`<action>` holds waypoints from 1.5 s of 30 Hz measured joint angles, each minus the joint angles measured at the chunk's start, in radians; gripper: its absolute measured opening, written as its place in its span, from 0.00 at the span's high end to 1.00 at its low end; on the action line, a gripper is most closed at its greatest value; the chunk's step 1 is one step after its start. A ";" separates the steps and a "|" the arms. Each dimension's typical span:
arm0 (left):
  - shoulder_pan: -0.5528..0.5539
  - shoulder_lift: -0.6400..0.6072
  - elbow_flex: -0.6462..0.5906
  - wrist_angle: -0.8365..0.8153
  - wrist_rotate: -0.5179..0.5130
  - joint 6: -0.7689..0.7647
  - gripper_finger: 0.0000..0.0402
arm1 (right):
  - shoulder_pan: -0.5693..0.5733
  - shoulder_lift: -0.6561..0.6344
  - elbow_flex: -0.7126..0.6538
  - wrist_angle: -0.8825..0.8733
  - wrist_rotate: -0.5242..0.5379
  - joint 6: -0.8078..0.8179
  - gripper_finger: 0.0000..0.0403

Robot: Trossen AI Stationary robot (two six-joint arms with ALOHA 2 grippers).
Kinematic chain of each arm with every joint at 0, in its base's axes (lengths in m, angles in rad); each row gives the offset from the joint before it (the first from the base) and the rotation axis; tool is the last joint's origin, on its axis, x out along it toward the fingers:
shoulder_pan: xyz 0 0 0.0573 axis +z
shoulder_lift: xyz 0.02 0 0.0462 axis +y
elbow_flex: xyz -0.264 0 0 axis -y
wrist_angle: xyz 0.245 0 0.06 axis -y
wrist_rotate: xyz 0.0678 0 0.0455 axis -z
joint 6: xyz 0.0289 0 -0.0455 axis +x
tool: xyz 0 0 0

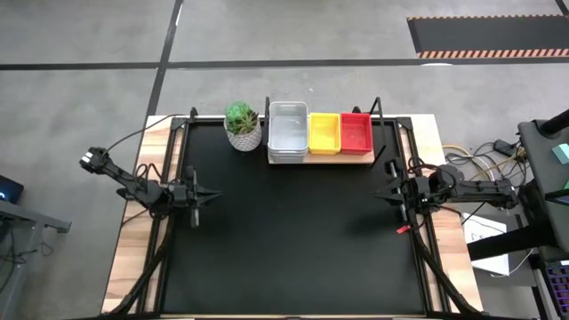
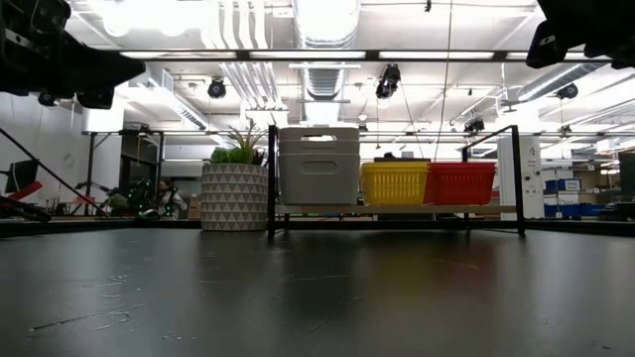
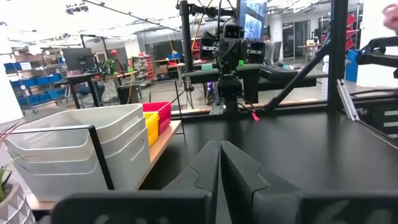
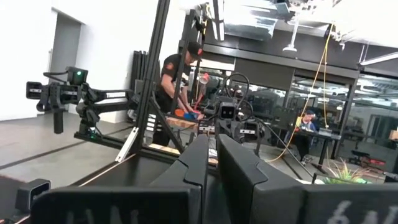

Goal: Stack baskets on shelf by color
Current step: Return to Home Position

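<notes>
The baskets sit side by side on the wooden shelf (image 1: 320, 159) at the table's far edge. On its left is a stack of white-grey baskets (image 1: 287, 132) (image 2: 318, 166) (image 3: 81, 149), in the middle the yellow ones (image 1: 324, 132) (image 2: 394, 182), on the right the red ones (image 1: 356, 132) (image 2: 460, 182). My left gripper (image 1: 209, 195) (image 3: 219, 155) hovers over the table's left side, shut and empty, pointing right. My right gripper (image 1: 378, 195) (image 4: 211, 155) hovers over the right side, shut and empty, pointing left. Both are well nearer than the shelf.
A white patterned pot with a green plant (image 1: 243, 126) (image 2: 235, 188) stands just left of the shelf. Thin black uprights (image 2: 271, 178) rise at the shelf's ends. The black mat (image 1: 293, 240) lies bare between the arms. A person stands in the room beyond the table (image 4: 177, 74).
</notes>
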 joint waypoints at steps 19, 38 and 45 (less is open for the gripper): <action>0.000 0.044 -0.001 0.000 0.000 0.000 1.00 | 0.000 0.000 0.000 0.000 0.000 -0.001 0.93; 0.000 0.044 -0.001 0.000 0.000 0.000 1.00 | 0.000 0.000 0.000 0.000 0.000 -0.001 0.93; 0.000 0.044 -0.001 0.000 0.000 0.000 1.00 | 0.000 0.000 0.000 0.000 0.000 -0.001 0.93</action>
